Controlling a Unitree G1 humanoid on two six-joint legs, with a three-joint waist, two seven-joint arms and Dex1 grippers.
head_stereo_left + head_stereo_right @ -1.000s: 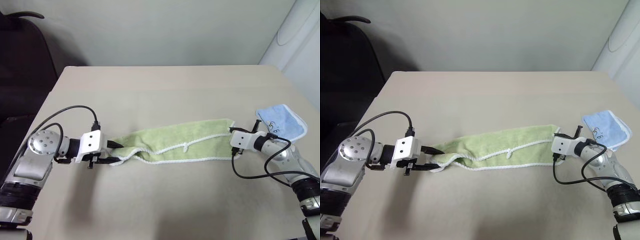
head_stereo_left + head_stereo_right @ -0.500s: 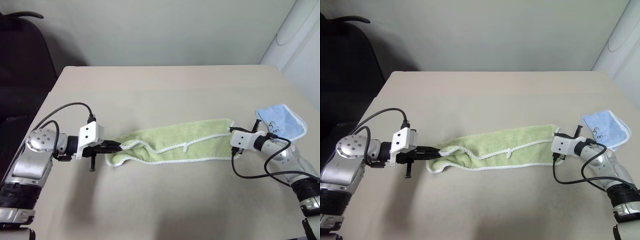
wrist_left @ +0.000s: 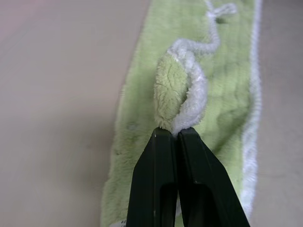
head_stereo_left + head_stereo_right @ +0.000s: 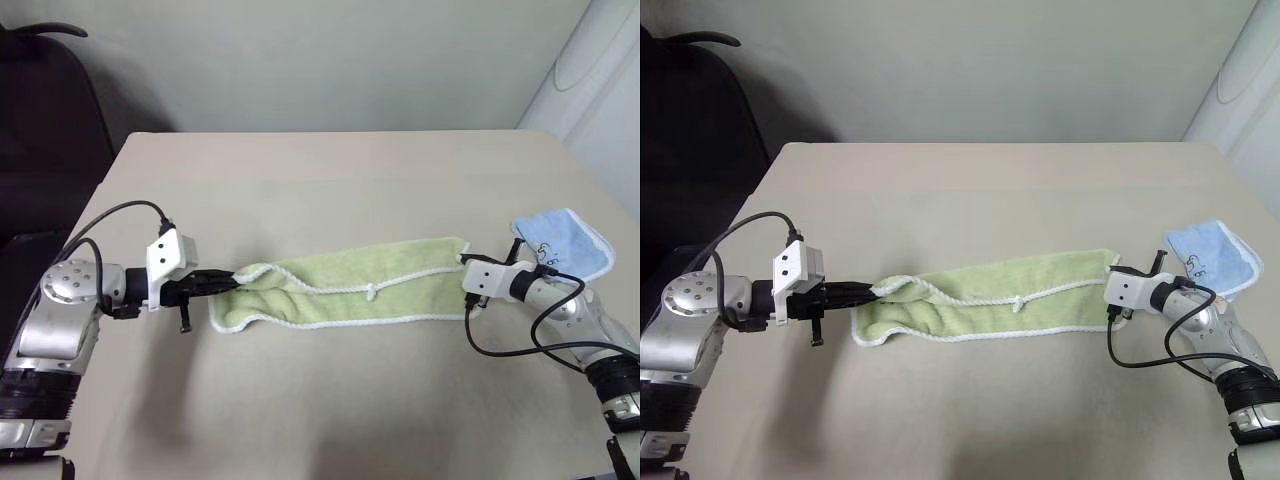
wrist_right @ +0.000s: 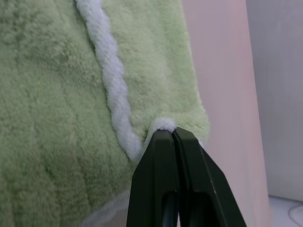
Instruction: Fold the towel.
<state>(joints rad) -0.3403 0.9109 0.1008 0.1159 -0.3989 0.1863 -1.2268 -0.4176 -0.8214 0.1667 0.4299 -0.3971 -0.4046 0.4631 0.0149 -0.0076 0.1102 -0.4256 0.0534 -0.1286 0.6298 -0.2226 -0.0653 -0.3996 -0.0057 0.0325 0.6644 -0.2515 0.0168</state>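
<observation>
The light green towel [image 4: 350,285] with white edging lies stretched in a long band across the table, folded along its length, its small white loop [image 4: 372,292] near the middle. My left gripper [image 4: 232,281] is shut on the towel's left end; the left wrist view shows a bunched corner [image 3: 182,90] pinched at the fingertips [image 3: 161,142] and raised a little off the cloth below. At the towel's right end, my right gripper [image 4: 465,265] is shut on the far corner, and the right wrist view shows the white edging [image 5: 163,125] caught between its fingers.
A smaller light blue cloth [image 4: 563,243] lies at the table's right edge, just behind my right arm. A black chair [image 4: 50,120] stands beyond the table's left side. The tan table [image 4: 330,180] stretches bare behind the towel.
My left gripper has shut on the towel's left corner, then rolled and lifted it slightly, drawing the end into a raised bunch. The right gripper has stayed in place, still gripping.
</observation>
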